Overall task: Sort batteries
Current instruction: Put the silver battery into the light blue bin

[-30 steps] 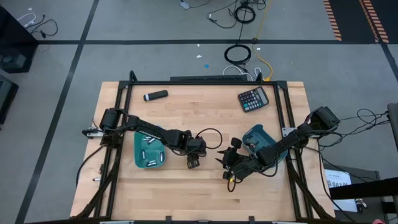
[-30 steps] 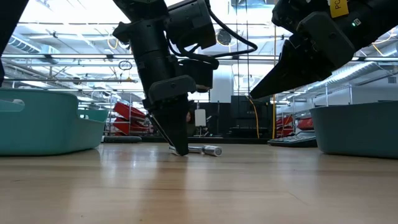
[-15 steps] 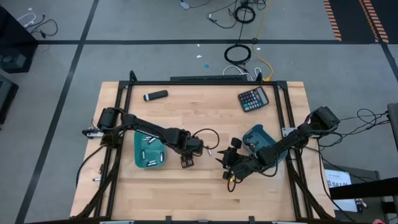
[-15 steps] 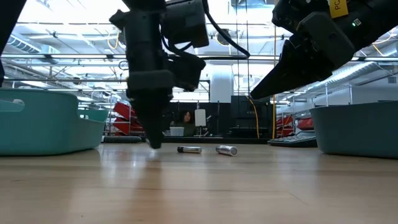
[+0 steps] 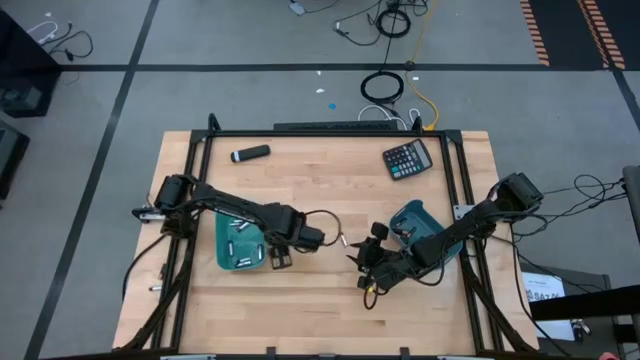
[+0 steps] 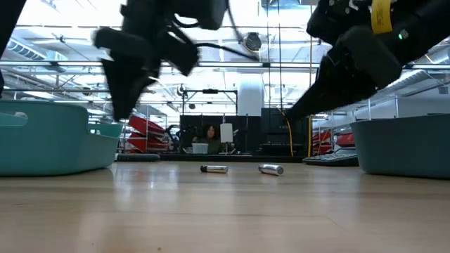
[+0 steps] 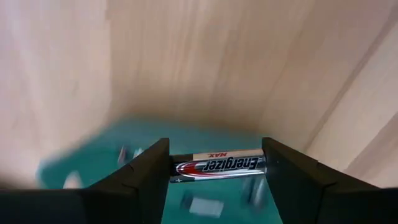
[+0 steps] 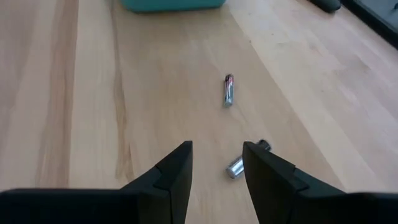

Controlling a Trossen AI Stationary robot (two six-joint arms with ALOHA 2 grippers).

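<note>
My left gripper (image 5: 280,259) hangs over the right edge of the left teal bin (image 5: 240,243), shut on one silver-and-black battery (image 7: 217,165). The bin holds several small batteries (image 5: 238,247). In the low view that gripper (image 6: 121,112) is raised off the table beside the bin (image 6: 49,137). Two loose batteries lie on their sides on the wood between the arms, one slim (image 6: 214,169) (image 8: 228,90) and one silvery (image 6: 271,169) (image 8: 235,167). My right gripper (image 5: 362,262) (image 8: 217,168) is open and hovers low just short of the silvery one. My left gripper has the battery pinched lengthwise: one end (image 7: 176,168) meets one finger (image 7: 149,174) and the other end (image 7: 262,163) meets the other finger (image 7: 286,171). The fingers point down from above. The battery lies level, lifted clear over the bin.
A second teal bin (image 5: 415,225) sits under my right arm. A black calculator (image 5: 408,158) and a marker-like cylinder (image 5: 250,153) lie near the far edge. A black frame (image 5: 330,132) borders the table. Bare wood spans the middle and near side.
My left gripper has taken a battery from the table's middle, risen, and swung toward the table's left, reaching the left bin's edge. The silvery battery left on the table has rolled a little toward the right. My right arm has kept still.
</note>
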